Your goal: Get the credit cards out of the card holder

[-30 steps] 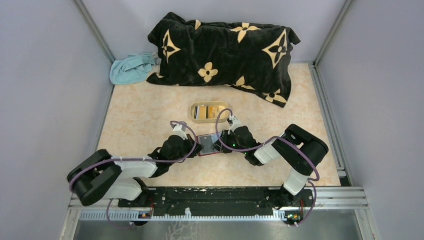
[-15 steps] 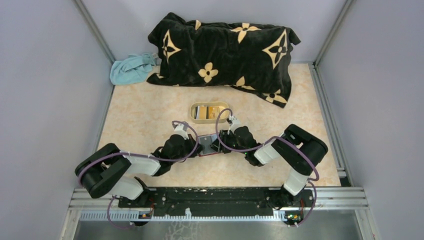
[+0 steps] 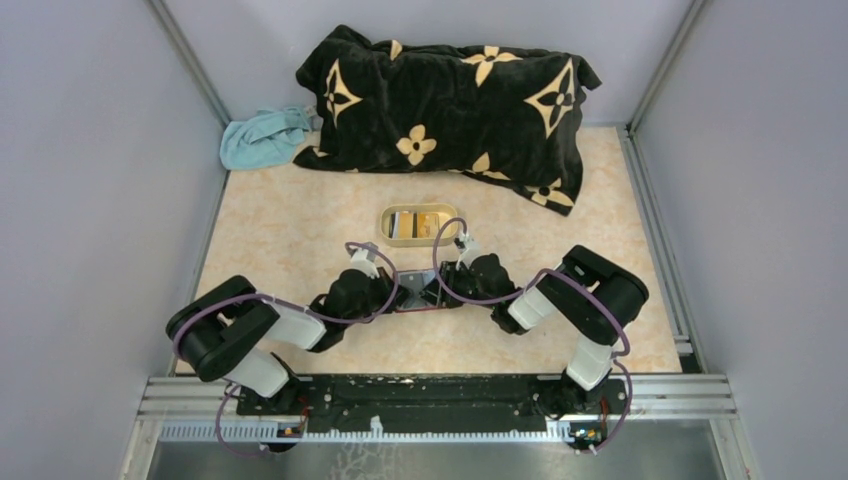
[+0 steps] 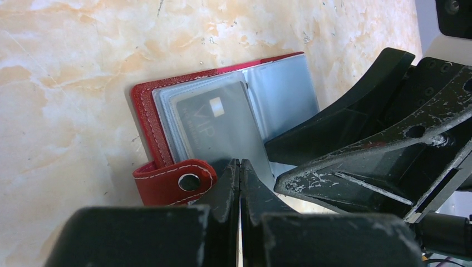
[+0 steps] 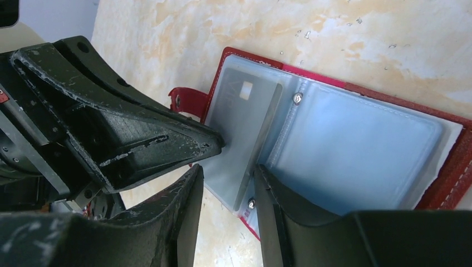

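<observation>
card holder (image 4: 146, 108): one, open, one dark card (image 4: 220, 130) sleeved inside; left gripper (image 4: 240, 167) fingers pressed together, right gripper (image 5: 228, 181) fingers spread astride that card; cards in the tray (image 3: 383, 226) too small to count.

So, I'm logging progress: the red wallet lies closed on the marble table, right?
Not closed: the red wallet lies open on the marble table, with a grey card showing inside. The right wrist view shows it.

Your top view sits high behind the arm bases, looking down over the whole bench (image 3: 300, 230). Both wrist views hang very close over the card holder (image 4: 284, 94), facing each other. All three views share it.
</observation>
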Controlling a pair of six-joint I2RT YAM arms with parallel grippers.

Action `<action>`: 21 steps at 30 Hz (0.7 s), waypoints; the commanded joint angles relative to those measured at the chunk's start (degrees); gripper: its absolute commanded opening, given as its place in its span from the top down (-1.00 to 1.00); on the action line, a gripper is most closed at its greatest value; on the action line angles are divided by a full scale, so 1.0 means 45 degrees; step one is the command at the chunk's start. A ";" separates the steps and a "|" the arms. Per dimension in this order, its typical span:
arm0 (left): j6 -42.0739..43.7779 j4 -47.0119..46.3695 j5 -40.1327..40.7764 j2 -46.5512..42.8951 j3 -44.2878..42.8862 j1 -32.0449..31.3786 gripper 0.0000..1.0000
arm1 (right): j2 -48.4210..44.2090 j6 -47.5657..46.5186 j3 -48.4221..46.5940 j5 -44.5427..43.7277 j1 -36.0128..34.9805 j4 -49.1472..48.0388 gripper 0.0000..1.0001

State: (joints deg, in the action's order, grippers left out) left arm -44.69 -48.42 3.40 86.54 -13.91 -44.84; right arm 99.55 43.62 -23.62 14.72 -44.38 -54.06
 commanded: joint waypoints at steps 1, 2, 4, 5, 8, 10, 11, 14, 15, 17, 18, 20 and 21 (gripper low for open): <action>-0.0045 0.0162 -0.0238 0.0508 0.0513 0.0074 1.00 | -0.0157 0.0222 0.0033 0.0727 -0.0016 -0.1166 0.22; -0.0067 0.0098 -0.0234 0.0523 0.0572 0.0076 1.00 | -0.0179 0.0229 0.0043 0.0759 -0.0020 -0.1186 0.23; -0.0077 0.0044 -0.0217 0.0552 0.0625 0.0064 1.00 | -0.0248 0.0248 0.0046 0.0800 -0.0020 -0.1227 0.23; -0.0078 0.0024 -0.0192 0.0570 0.0654 0.0082 1.00 | -0.0279 0.0249 0.0035 0.0819 -0.0020 -0.1213 0.24; -0.0125 -0.0157 -0.0242 0.0563 0.0754 0.0082 1.00 | -0.0419 0.0249 0.0050 0.0813 -0.0028 -0.1209 0.24; -0.0147 -0.0213 -0.0285 0.0483 0.0817 0.0086 1.00 | -0.0461 0.0249 0.0039 0.0793 -0.0021 -0.1204 0.24; -0.0148 -0.0196 -0.0286 0.0435 0.0842 0.0082 1.00 | -0.0479 0.0259 0.0034 0.0792 -0.0020 -0.1240 0.25; -0.0129 -0.0196 -0.0286 0.0244 0.0954 0.0086 1.00 | -0.0496 0.0325 0.0037 0.0791 -0.0020 -0.1322 0.25; -0.0128 -0.0196 -0.0287 0.0168 0.0979 0.0082 1.00 | -0.0485 0.0327 0.0029 0.0791 -0.0023 -0.1325 0.25; -0.0131 -0.0213 -0.0344 -0.0082 0.1049 0.0082 1.00 | -0.0450 0.0345 0.0028 0.0818 -0.0021 -0.1343 0.25; -0.0085 -0.0189 -0.0413 -0.0249 0.1071 0.0082 1.00 | -0.0428 0.0347 0.0033 0.0814 -0.0020 -0.1343 0.25; -0.0016 0.0051 -0.0516 -0.0755 0.1069 0.0082 0.99 | -0.0386 0.0347 0.0068 0.0802 -0.0030 -0.1372 0.26; 0.0005 0.0294 -0.0513 -0.1060 0.1059 0.0082 0.98 | -0.0367 0.0347 0.0077 0.0793 -0.0027 -0.1380 0.26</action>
State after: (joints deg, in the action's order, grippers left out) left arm -45.41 -52.21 2.35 85.30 -10.39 -44.84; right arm 99.50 44.88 -23.22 17.39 -44.38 -55.20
